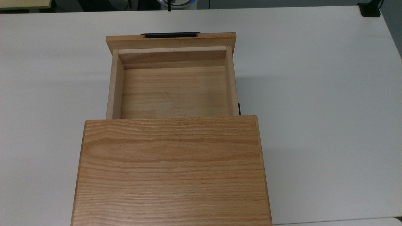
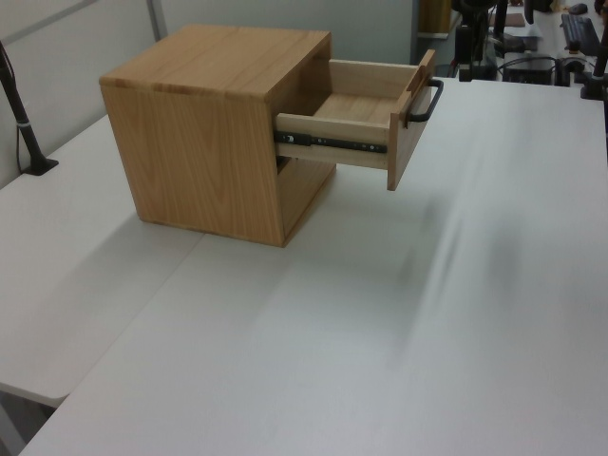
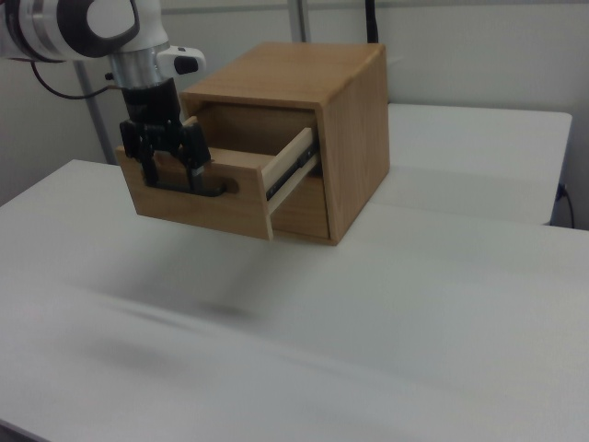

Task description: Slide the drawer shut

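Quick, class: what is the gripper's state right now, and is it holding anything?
Gripper: open, holding nothing; it sits in front of the drawer, its fingers spread at the handle.
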`<move>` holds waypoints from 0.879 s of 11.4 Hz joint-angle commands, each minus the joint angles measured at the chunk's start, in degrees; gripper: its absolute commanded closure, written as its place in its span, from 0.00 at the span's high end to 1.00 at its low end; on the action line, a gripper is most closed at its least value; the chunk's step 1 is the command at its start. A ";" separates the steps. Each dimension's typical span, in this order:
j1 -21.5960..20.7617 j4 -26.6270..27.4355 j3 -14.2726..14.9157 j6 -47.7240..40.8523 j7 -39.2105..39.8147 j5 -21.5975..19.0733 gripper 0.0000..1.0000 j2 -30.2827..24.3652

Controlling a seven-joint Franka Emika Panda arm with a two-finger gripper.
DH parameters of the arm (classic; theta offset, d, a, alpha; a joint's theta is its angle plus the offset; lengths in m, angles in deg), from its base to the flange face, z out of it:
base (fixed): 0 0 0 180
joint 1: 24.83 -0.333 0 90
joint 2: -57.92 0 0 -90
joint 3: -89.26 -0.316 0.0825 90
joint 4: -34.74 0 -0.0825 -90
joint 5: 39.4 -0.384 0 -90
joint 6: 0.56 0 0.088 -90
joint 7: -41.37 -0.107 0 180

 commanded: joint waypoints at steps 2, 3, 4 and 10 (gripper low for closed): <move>-0.34 -1.43 0.32 -2.20 1.14 0.11 0.84 0.19; -0.34 -1.43 0.41 -2.20 1.41 0.11 0.63 0.28; -0.34 -1.43 0.32 -2.20 1.67 0.11 0.43 0.28; -0.95 -0.46 -0.38 -1.76 6.59 -0.24 0.00 1.85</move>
